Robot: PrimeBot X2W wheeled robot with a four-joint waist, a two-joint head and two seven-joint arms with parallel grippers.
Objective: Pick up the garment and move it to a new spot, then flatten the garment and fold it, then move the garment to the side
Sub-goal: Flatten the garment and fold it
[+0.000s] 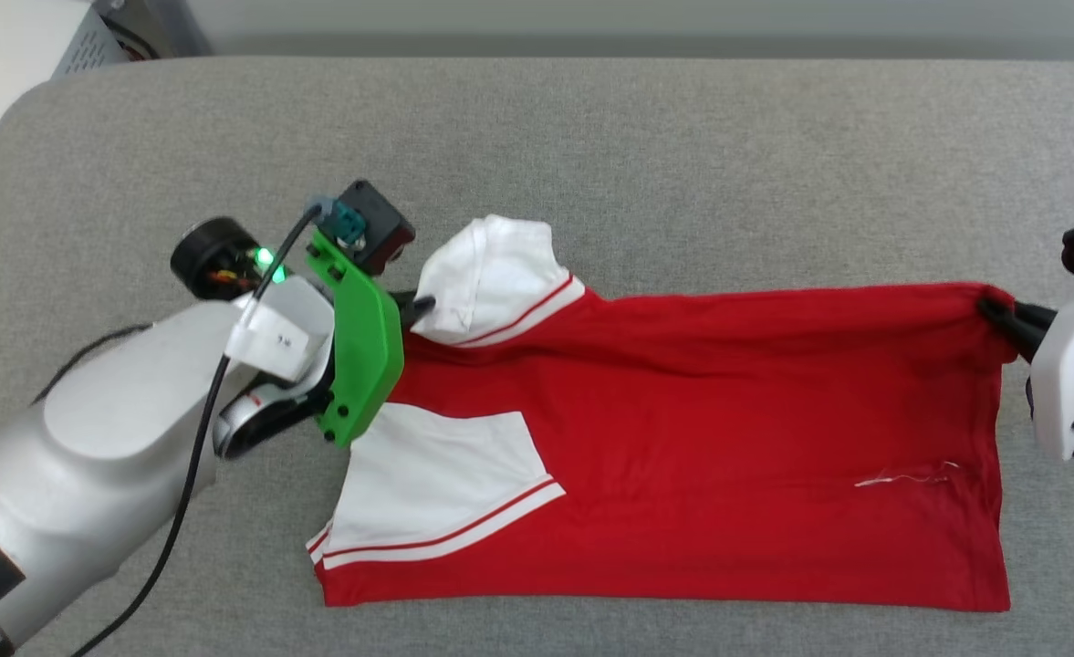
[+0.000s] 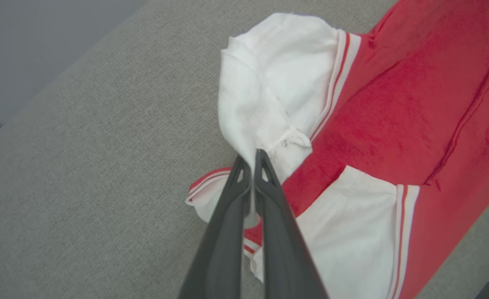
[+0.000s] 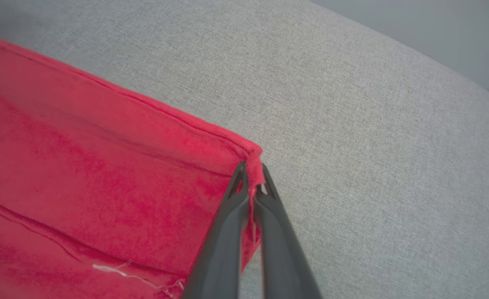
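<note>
The garment (image 1: 710, 438) lies spread on the grey surface, plain red side up, its white red-striped sleeves toward the left. My left gripper (image 1: 420, 306) is shut on the white fabric near the far sleeve (image 2: 269, 95), fingers pinching cloth in the left wrist view at the gripper (image 2: 252, 160). At the right, my right gripper (image 1: 993, 310) is shut on the far hem corner of the garment (image 3: 103, 174); in the right wrist view red cloth is bunched between the gripper (image 3: 252, 174) tips. The near sleeve (image 1: 436, 484) lies flat. The lettering is hidden.
The grey fabric-covered table (image 1: 646, 164) stretches wide behind and beside the garment. A white and dark box (image 1: 62, 36) stands off the far left corner. A loose white thread (image 1: 906, 476) lies on the red cloth near the hem.
</note>
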